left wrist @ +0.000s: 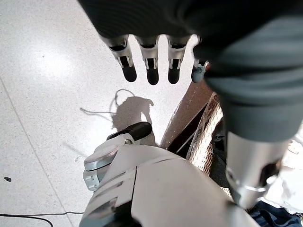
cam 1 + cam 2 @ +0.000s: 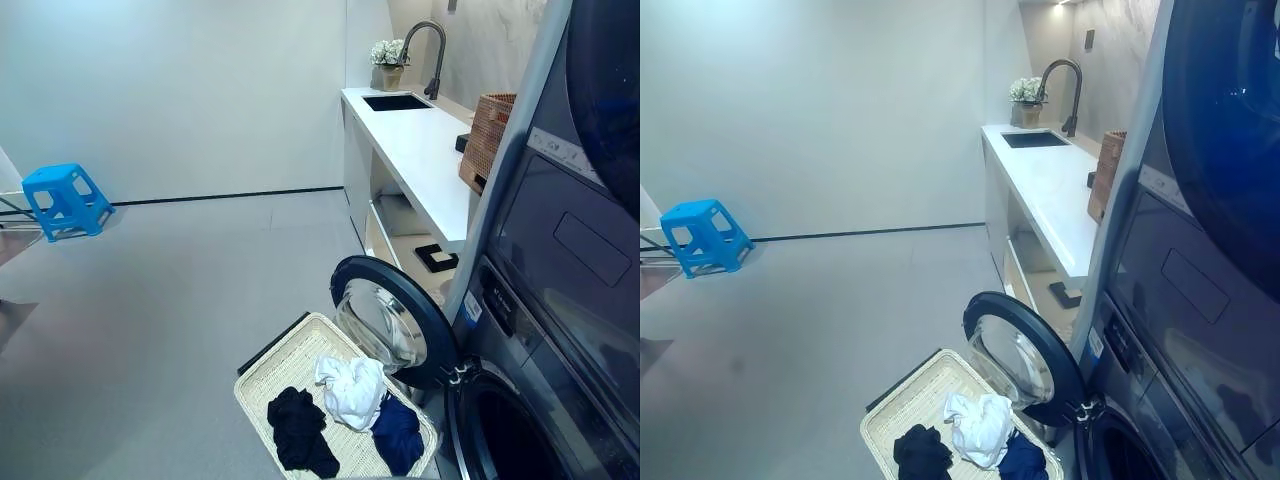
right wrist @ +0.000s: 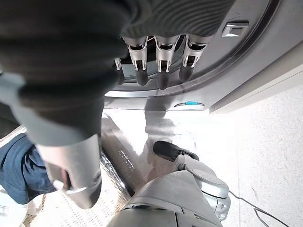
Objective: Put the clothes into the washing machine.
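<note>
Plain grey floor and a pale wall fill most of the left side, with a little blue plastic stool parked at the far left edge, well out of the way. Moving right to the bottom middle, there's a cream woven laundry basket sitting just beside the machine's open door, which I'd guess is deliberate so it's a short trip from basket to drum. All the clothes are in it, none loaded yet: a crumpled black garment, a scrunched white garment and a dark blue garment, all soft and bunched up. Next comes the round washing machine door, dark rim with a glassy bowl, swung wide, and the dark drum opening at lower right. Further back runs a smooth white counter with a sink, tap, flowers and a brown wicker basket. Left hand hangs over the floor, fingers straight and loose, holding nothing; right hand, same relaxed fingers, empty, near the machine's front.
</note>
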### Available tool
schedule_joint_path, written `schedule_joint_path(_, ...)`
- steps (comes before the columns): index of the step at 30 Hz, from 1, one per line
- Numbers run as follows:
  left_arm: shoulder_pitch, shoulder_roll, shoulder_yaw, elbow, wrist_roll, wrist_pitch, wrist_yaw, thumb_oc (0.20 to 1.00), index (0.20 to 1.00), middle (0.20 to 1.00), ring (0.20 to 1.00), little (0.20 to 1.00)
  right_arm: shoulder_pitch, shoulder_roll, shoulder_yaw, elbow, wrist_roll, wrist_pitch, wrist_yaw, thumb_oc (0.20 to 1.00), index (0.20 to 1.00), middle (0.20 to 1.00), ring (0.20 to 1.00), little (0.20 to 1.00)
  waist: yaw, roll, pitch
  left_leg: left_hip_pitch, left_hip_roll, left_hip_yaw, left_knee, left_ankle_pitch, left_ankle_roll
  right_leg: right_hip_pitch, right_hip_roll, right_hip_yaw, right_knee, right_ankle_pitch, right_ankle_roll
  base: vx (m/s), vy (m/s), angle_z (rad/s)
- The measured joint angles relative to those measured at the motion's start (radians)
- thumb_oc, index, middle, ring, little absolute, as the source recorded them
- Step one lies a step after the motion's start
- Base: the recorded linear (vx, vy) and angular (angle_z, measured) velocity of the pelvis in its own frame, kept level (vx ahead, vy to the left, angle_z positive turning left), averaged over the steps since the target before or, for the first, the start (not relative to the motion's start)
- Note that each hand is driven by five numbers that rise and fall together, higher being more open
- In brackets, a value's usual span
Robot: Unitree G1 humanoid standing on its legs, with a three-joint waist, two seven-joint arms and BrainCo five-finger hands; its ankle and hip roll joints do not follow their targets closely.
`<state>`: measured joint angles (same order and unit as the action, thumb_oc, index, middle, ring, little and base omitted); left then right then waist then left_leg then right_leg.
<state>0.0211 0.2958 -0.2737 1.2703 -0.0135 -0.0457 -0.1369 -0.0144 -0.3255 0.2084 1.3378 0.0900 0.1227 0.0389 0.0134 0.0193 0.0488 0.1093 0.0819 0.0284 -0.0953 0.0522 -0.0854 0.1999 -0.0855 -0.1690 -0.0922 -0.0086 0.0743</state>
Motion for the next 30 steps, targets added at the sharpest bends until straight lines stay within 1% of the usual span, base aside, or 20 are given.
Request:
schedule_joint_path(4,0.001,0.000,0.000,0.000,-0.001,-0.006,0.014,1.000,1.000,1.000,1.000,1.000,0.000,0.000,0.000,0.000,0.000,0.000,0.000,1.000,1.000,1.000,1.000,1.000,0.000,0.000,0.000,0.000,0.000,0.000,0.000,0.000,0.000,0.000,0.000,0.000,0.000,0.000,0.000,0.02,0.002,0.00)
schedule_joint_path(7,0.002,0.001,0.013,-0.001,-0.009,-0.018,0.053,1.000,1.000,1.000,1.000,1.000,-0.001,-0.003,-0.001,-0.002,0.000,0.000,0.004,1.000,1.000,1.000,1.000,1.000,0.000,0.001,0.006,0.000,0.001,0.000,0.000,0.000,0.000,0.000,-0.001,0.000,0.000,0.000,0.000,0.06,0.012,0.00)
schedule_joint_path(9,0.002,0.001,0.013,-0.001,-0.009,-0.018,0.053,1.000,1.000,1.000,1.000,1.000,-0.001,-0.003,-0.001,-0.002,0.000,0.000,0.004,1.000,1.000,1.000,1.000,1.000,0.000,0.001,0.006,0.000,0.001,0.000,0.000,0.000,0.000,0.000,-0.001,0.000,0.000,0.000,0.000,0.04,0.014,0.00)
schedule_joint_path(10,0.001,0.015,0.021,-0.021,-0.042,-0.048,0.100,1.000,1.000,1.000,1.000,1.000,-0.003,-0.011,-0.001,-0.002,0.001,-0.002,0.011,1.000,1.000,1.000,1.000,1.000,0.001,0.007,0.021,-0.001,0.002,0.000,0.000,0.000,0.000,0.000,-0.001,0.000,0.000,-0.001,0.001,0.00,0.000,0.00)
schedule_joint_path(11,0.001,0.022,0.020,-0.025,-0.051,-0.062,0.118,1.000,1.000,1.000,1.000,1.000,-0.003,-0.012,0.000,-0.003,0.003,-0.002,0.012,1.000,1.000,1.000,1.000,1.000,0.001,0.009,0.035,-0.005,0.002,0.000,0.000,0.000,0.000,-0.009,-0.001,0.001,0.000,-0.002,0.001,0.01,0.033,-0.01)
schedule_joint_path(12,0.002,0.025,0.017,-0.032,-0.062,-0.075,0.135,1.000,1.000,1.000,1.000,1.000,-0.003,-0.014,0.001,-0.006,0.006,-0.002,0.013,1.000,1.000,1.000,1.000,1.000,0.001,0.010,0.034,-0.016,0.002,0.000,0.000,0.000,0.000,-0.019,0.000,0.002,0.001,-0.005,0.003,-0.19,0.025,-0.01)
schedule_joint_path(13,-0.004,0.030,0.019,-0.050,-0.089,-0.109,0.168,1.000,1.000,1.000,1.000,1.000,-0.012,-0.018,0.000,-0.014,0.022,-0.002,0.012,1.000,1.000,1.000,1.000,1.000,0.001,0.012,0.037,-0.040,0.003,0.000,0.001,0.006,0.006,-0.040,0.000,0.002,0.001,0.002,0.002,-0.26,0.021,0.00)
schedule_joint_path(14,-0.017,0.031,0.019,-0.069,-0.109,-0.144,0.206,1.000,1.000,1.000,1.000,1.000,-0.029,-0.023,0.000,-0.018,0.038,-0.005,0.009,1.000,1.000,1.000,1.000,1.000,0.001,0.022,0.062,-0.068,0.000,0.000,0.006,0.023,-0.007,-0.073,0.002,0.002,0.003,0.012,-0.002,-0.28,0.013,-0.01)
schedule_joint_path(15,-0.025,0.029,0.015,-0.081,-0.124,-0.155,0.225,1.000,1.000,1.000,1.000,1.000,-0.036,-0.028,0.001,-0.018,0.045,-0.010,0.007,1.000,1.000,1.000,1.000,1.000,0.000,0.014,0.062,-0.087,0.003,-0.003,0.006,0.025,-0.005,-0.091,0.003,0.002,0.013,0.011,-0.001,-0.22,-0.004,0.04)
schedule_joint_path(16,-0.062,0.030,0.018,-0.116,-0.142,-0.196,0.271,1.000,1.000,1.000,1.000,1.000,-0.073,-0.038,0.001,-0.020,0.066,-0.016,-0.002,1.000,1.000,1.000,1.000,1.000,0.002,0.033,0.099,-0.125,0.002,-0.007,0.007,0.045,-0.003,-0.137,0.006,0.000,0.030,0.015,-0.003,-0.16,-0.009,0.06)
schedule_joint_path(17,-0.073,0.030,0.018,-0.123,-0.146,-0.213,0.288,1.000,1.000,1.000,1.000,1.000,-0.088,-0.042,0.000,-0.020,0.073,-0.017,-0.004,1.000,1.000,1.000,1.000,1.000,0.002,0.036,0.120,-0.137,0.002,-0.010,0.007,0.050,-0.003,-0.151,0.007,-0.001,0.030,0.020,-0.003,-0.28,-0.027,0.12)
schedule_joint_path(18,-0.116,0.035,0.021,-0.158,-0.162,-0.244,0.348,1.000,1.000,1.000,1.000,1.000,-0.124,-0.047,0.002,-0.021,0.098,-0.023,-0.015,1.000,1.000,1.000,1.000,1.000,0.001,0.048,0.168,-0.177,0.001,-0.017,0.009,0.069,-0.004,-0.189,0.011,-0.003,0.037,0.031,-0.004,-0.22,-0.023,0.15)
schedule_joint_path(20,-0.183,0.040,0.021,-0.208,-0.160,-0.281,0.427,1.000,1.000,1.000,1.000,1.000,-0.176,-0.053,0.003,-0.023,0.132,-0.037,-0.032,1.000,1.000,1.000,1.000,1.000,0.001,0.064,0.235,-0.249,0.002,-0.027,0.025,0.090,-0.001,-0.246,0.016,-0.004,0.045,0.041,-0.008,-0.15,-0.012,0.29)
schedule_joint_path(21,-0.208,0.040,0.022,-0.215,-0.160,-0.293,0.448,1.000,1.000,1.000,1.000,1.000,-0.192,-0.054,0.003,-0.022,0.140,-0.037,-0.035,1.000,1.000,1.000,1.000,1.000,0.003,0.069,0.256,-0.259,0.003,-0.032,0.021,0.100,-0.002,-0.253,0.019,-0.004,0.043,0.045,-0.010,-0.07,-0.007,0.27)
schedule_joint_path(22,-0.239,0.044,0.023,-0.232,-0.157,-0.307,0.486,1.000,1.000,1.000,1.000,1.000,-0.215,-0.054,0.003,-0.024,0.155,-0.040,-0.041,1.000,1.000,1.000,1.000,1.000,0.004,0.072,0.291,-0.263,0.006,-0.032,0.014,0.109,-0.002,-0.260,0.023,-0.005,0.043,0.047,-0.011,-0.05,-0.008,0.11)
schedule_joint_path(25,-0.257,0.079,0.027,-0.299,-0.152,-0.339,0.570,1.000,1.000,1.000,1.000,1.000,-0.256,-0.059,0.004,-0.026,0.178,-0.051,-0.049,1.000,1.000,1.000,1.000,1.000,0.009,0.074,0.331,-0.301,0.011,-0.035,0.024,0.114,-0.006,-0.297,0.029,-0.004,0.054,0.043,-0.005,-0.09,-0.032,0.01)
schedule_joint_path(26,-0.265,0.085,0.028,-0.309,-0.149,-0.339,0.586,1.000,1.000,1.000,1.000,1.000,-0.262,-0.062,0.005,-0.026,0.181,-0.051,-0.049,1.000,1.000,1.000,1.000,1.000,0.012,0.075,0.342,-0.311,0.013,-0.036,0.026,0.116,-0.007,-0.308,0.030,-0.004,0.059,0.043,-0.005,-0.12,-0.043,0.02)
schedule_joint_path(27,-0.288,0.099,0.028,-0.335,-0.133,-0.340,0.620,1.000,1.000,1.000,1.000,1.000,-0.274,-0.073,0.014,-0.023,0.197,-0.051,-0.050,1.000,1.000,1.000,1.000,1.000,0.028,0.079,0.365,-0.338,0.015,-0.036,0.041,0.117,-0.007,-0.334,0.031,-0.005,0.077,0.041,-0.007,-0.08,-0.024,-0.01)
schedule_joint_path(28,-0.305,0.106,0.028,-0.350,-0.119,-0.340,0.640,1.000,1.000,1.000,1.000,1.000,-0.279,-0.079,0.018,-0.023,0.201,-0.051,-0.051,1.000,1.000,1.000,1.000,1.000,0.032,0.079,0.376,-0.352,0.017,-0.035,0.049,0.117,-0.007,-0.352,0.032,-0.005,0.090,0.040,-0.009,-0.13,-0.043,0.03)
schedule_joint_path(30,-0.375,0.153,0.020,-0.405,-0.089,-0.353,0.705,1.000,1.000,1.000,1.000,1.000,-0.324,-0.095,0.031,-0.022,0.228,-0.051,-0.052,1.000,1.000,1.000,1.000,1.000,0.037,0.074,0.424,-0.424,0.018,-0.035,0.090,0.120,-0.004,-0.441,0.029,-0.006,0.173,0.016,-0.014,-0.08,-0.035,0.03)
